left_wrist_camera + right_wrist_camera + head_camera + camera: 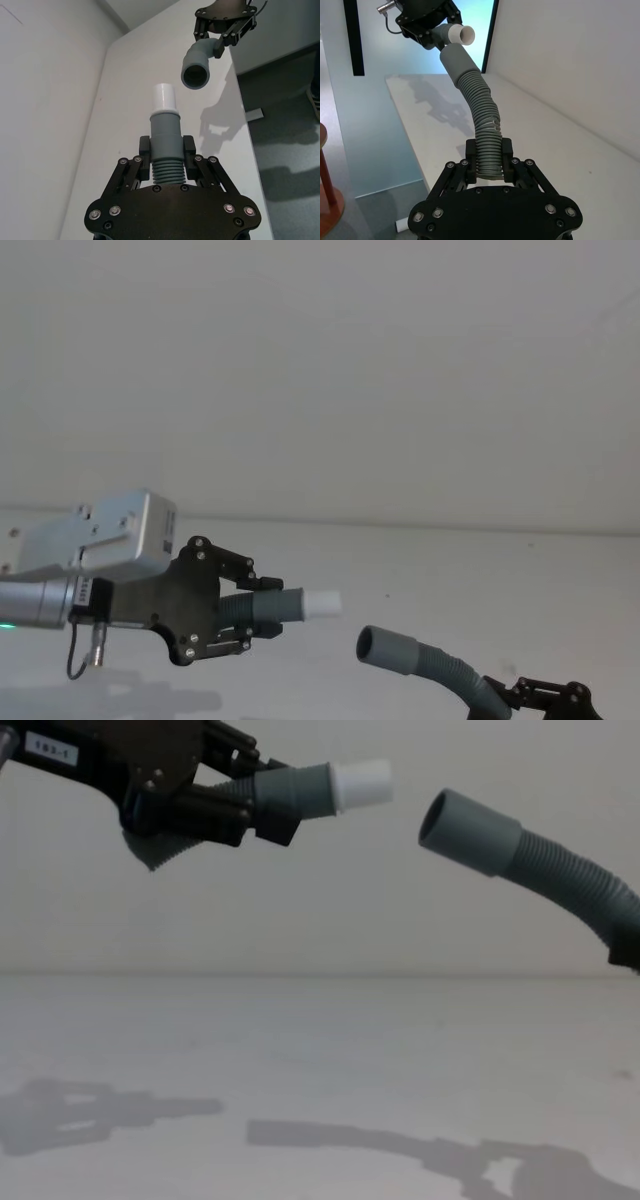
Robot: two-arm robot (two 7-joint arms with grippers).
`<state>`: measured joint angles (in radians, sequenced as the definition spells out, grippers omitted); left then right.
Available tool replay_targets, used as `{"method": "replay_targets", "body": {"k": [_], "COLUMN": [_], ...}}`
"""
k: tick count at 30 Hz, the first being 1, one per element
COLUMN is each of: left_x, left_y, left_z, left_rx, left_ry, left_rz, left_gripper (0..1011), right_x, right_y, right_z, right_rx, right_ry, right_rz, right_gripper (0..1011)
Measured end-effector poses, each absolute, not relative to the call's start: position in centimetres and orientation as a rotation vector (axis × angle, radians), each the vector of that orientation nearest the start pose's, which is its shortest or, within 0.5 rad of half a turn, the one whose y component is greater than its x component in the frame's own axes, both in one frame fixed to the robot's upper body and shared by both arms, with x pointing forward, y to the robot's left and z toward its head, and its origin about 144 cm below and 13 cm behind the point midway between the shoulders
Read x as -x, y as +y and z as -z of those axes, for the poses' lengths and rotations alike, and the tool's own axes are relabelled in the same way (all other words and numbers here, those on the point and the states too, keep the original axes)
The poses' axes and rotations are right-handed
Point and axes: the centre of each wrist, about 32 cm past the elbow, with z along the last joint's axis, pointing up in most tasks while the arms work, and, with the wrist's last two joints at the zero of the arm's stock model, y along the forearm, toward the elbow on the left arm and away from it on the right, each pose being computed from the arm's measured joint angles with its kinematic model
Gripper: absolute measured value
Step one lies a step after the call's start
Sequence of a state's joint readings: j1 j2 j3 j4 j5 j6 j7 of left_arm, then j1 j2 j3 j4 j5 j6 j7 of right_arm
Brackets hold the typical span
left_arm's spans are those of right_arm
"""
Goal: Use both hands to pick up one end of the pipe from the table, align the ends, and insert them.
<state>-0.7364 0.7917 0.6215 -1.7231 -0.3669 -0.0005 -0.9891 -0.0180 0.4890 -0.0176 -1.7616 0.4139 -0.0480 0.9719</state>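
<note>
There are two grey bumpy hose pieces. The short hose piece [285, 790] has one white tip [360, 782]. The long hose piece [570, 870] has one smooth grey cuff [470, 830]. The cuff is near the white tip and a little lower than it, on the robot's right. Its open mouth looks toward the tip. The two do not touch, and there is a gap between them.

There are two black pincers. The left pincer [166, 152] is just behind the white tip and pinches the short piece on its smooth grey part. The right pincer [489, 155] is well apart from the white tip and pinches the long piece low on its bumpy part.

The white table [320, 1050] is below the white tip, and both pieces hang up in the air over it. Two dark shadows [110, 1110] lie on the table.
</note>
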Motion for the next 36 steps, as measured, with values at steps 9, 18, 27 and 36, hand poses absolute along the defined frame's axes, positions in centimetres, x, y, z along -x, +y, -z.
{"method": "replay_targets", "body": {"k": [9,18,27,36], "left_x": [-53.43,-53.51,-53.73,-53.88], "left_y": [27.48,27.24,26.96,26.75], "left_z": [-138.65,-138.36,-138.21,-138.15], "left_rx": [-0.403,-0.404,-0.403,-0.405], "left_ry": [-0.614,-0.603,-0.59,-0.581], "left_rz": [-0.13,-0.119,-0.098,-0.083], "left_gripper": [352,352,352,352], "right_x": [-45.22,-45.12,-45.06,-45.15], "right_y": [-33.7,-33.6,-33.3,-33.04], "right_z": [-121.98,-121.86,-121.89,-122.01], "right_rx": [0.028,0.045,0.058,0.065], "right_ry": [-0.213,-0.214,-0.21,-0.202], "right_rz": [0.488,0.499,0.516,0.532], "right_gripper": [255,255,255,255]}}
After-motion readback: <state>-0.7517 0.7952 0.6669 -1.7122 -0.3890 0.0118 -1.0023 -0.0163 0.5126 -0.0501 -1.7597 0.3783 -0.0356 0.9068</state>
